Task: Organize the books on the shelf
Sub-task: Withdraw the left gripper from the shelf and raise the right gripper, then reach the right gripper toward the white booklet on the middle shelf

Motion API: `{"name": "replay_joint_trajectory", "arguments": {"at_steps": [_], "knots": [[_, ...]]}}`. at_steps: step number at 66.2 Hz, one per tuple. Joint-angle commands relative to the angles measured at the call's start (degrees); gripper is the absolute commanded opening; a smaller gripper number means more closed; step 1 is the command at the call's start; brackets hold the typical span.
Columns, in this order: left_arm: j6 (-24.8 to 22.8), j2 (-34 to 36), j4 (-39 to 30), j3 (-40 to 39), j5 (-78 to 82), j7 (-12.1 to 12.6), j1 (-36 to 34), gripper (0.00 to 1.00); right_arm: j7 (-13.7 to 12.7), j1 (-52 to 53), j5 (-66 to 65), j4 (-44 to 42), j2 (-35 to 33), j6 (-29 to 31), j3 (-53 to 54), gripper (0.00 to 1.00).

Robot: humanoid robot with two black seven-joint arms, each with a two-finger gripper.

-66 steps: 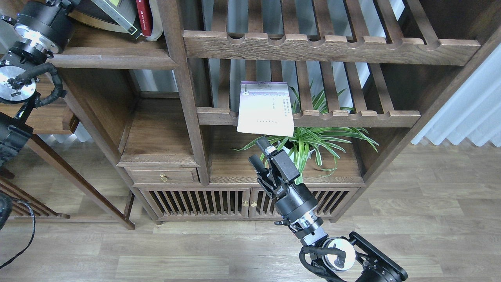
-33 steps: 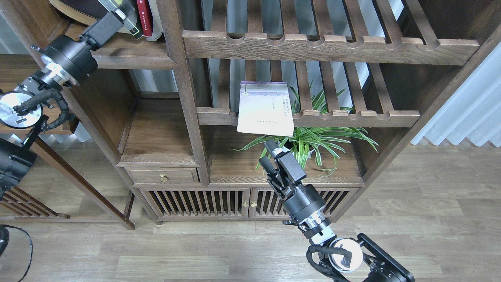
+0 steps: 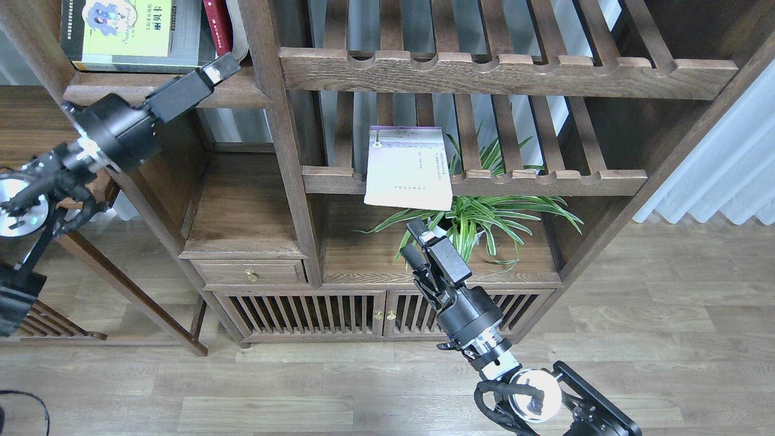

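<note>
The thick black-grey book with the lime-yellow panel (image 3: 130, 33) sits on the dark brown shelf (image 3: 242, 95) at the top left, cover towards me. The dark red book (image 3: 217, 24) stands just right of it. My left gripper (image 3: 221, 66) is in front of the shelf's lip, below the red book, holding nothing I can see; its fingers cannot be told apart. The thin pale lavender-white book (image 3: 408, 168) lies on a slatted rack (image 3: 545, 181) and overhangs its front rail. My right gripper (image 3: 413, 241) is open and empty, just below that book.
A green spider plant (image 3: 484, 218) stands on the lower board right of my right gripper. A vertical wooden post (image 3: 290, 151) separates the left shelves from the racks. A small drawer (image 3: 248, 275) and slatted cabinet doors (image 3: 339, 315) are below.
My left gripper has dropped away from the black-grey book to the front of the shelf lip. That book went from tilted to cover facing me. The right gripper barely moved.
</note>
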Motion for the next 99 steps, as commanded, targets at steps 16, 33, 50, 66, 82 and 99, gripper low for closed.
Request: {"name": "replay_joint_trajectory", "arguments": {"at_steps": [16, 33, 50, 66, 82, 99], "knots": [[0.00, -5.15, -1.19, -5.60, -1.12, 1.14, 21.47, 1.00, 0.29, 0.09, 0.15, -0.02, 0.00, -6.19, -0.70, 1.00], [0.00, -7.53, 0.75, -10.35, -1.20, 1.23, 31.06, 1.00, 0.46, 4.31, 0.24, -0.81, 0.00, -13.75, -3.87, 1.00], [0.00, -9.64, 1.98, -10.35, -1.20, 1.31, 34.49, 1.00, 0.46, 13.10, 2.44, -6.79, 0.00, -17.89, -6.15, 1.00], [0.00, -9.64, 2.42, -10.18, -1.20, 1.31, 35.02, 1.00, 0.55, 17.40, 4.19, -11.00, 0.00, -17.97, -7.56, 1.00], [0.00, -9.73, 2.42, -10.35, -1.20, 1.49, 35.02, 1.00, 1.43, 22.59, 9.82, -15.76, 0.00, -18.06, -7.21, 0.93], [0.00, -10.95, 2.95, -11.67, -1.20, 1.05, 34.93, 1.00, 3.27, 22.68, 11.23, -17.78, 0.00, -18.06, -5.54, 0.74]]}}
